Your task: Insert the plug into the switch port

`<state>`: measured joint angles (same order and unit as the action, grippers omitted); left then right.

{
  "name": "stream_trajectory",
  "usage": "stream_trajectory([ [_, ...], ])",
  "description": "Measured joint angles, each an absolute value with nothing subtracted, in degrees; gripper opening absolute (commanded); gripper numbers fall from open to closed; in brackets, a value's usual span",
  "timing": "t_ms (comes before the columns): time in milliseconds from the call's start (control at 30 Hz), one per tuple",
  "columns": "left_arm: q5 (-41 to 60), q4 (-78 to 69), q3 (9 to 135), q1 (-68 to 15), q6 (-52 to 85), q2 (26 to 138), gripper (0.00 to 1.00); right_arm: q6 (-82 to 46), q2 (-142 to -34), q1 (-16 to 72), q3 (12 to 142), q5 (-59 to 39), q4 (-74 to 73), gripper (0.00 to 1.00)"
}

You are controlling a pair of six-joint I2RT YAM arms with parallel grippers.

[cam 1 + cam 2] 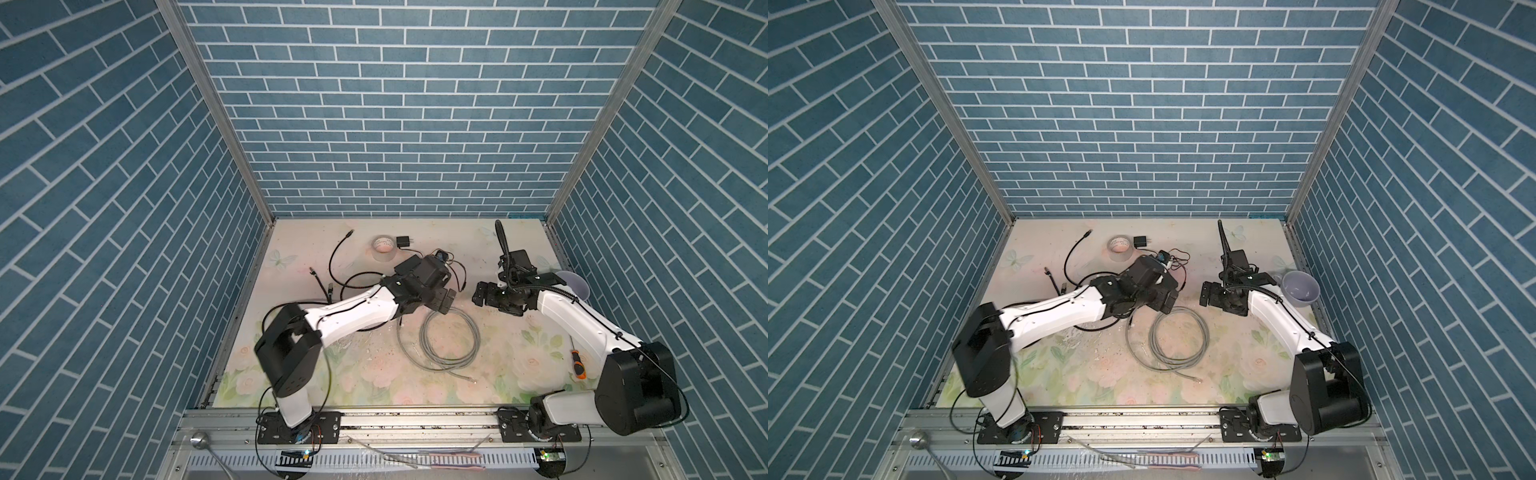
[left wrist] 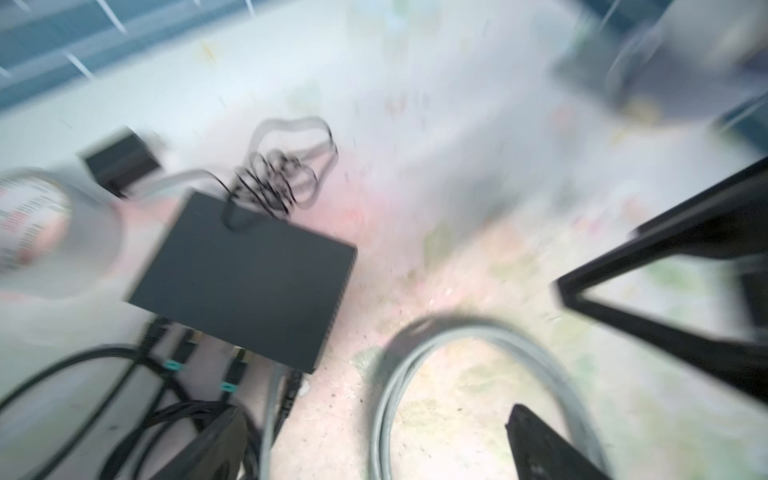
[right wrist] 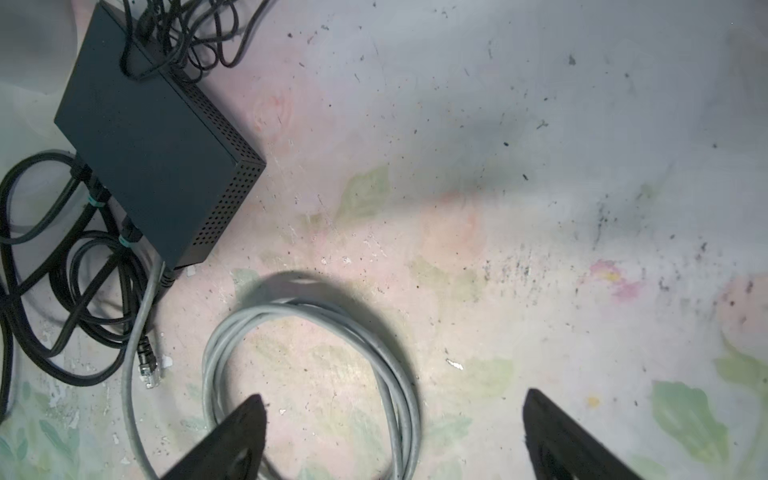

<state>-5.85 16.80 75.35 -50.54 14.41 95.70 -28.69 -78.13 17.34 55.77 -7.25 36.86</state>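
the switch [image 3: 153,137] lay flat on the flowered surface [image 3: 519,174]. i could not pick it out in the top views, where the left arm covered that spot. along its port edge, black leads [image 3: 96,202] with teal bands were already seated. at the near corner a dark-booted plug [image 3: 168,277] sat against that edge, with the grey ethernet cable [image 3: 291,308] running up to it. it looked pushed home, but the angle hid the latch, so i could not be sure. a loose rj45 plug [image 3: 148,368] lay on the surface beside the grey cable, apart from the switch. if the corner plug was the one meant, the insertion looked done and only backing away was left. if the loose one was meant, the pick-up and insertion were all yet to do.

the left gripper [image 1: 445,301] had its jaws spread wide and empty, by the coil's edge near the switch. the right gripper [image 3: 395,399] also had its jaws spread wide, holding nothing, over the coil and clear of the switch.
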Motion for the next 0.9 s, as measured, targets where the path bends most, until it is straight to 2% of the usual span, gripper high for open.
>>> stream_trajectory([
  [200, -4.7, 16.4, 67.8, -39.6, 13.0, 84.8, 1.00, -28.2, -74.2, 17.2, 55.7, -2.6, 37.2, 0.98],
  [433, -7.9, 17.4, 57.3, -27.0, 10.6, 74.0, 1.00, -25.9, -67.8, 16.8, 51.7, 2.0, 34.6, 0.98],
  [633, -9.1, 7.7, 42.2, -14.9, 2.5, 64.5, 1.00, -22.5, -61.9, 16.3, 45.3, 6.4, 28.6, 0.98],
  [733, -7.8, 2.5, 34.5, -10.6, -1.5, 64.6, 1.00, -20.4, -60.1, 16.2, 41.9, 8.1, 23.4, 0.98],
  [900, -7.5, -11.2, 28.4, -7.0, -4.0, 73.1, 1.00, -16.6, -62.0, 15.6, 38.2, 11.4, 13.7, 0.98],
])
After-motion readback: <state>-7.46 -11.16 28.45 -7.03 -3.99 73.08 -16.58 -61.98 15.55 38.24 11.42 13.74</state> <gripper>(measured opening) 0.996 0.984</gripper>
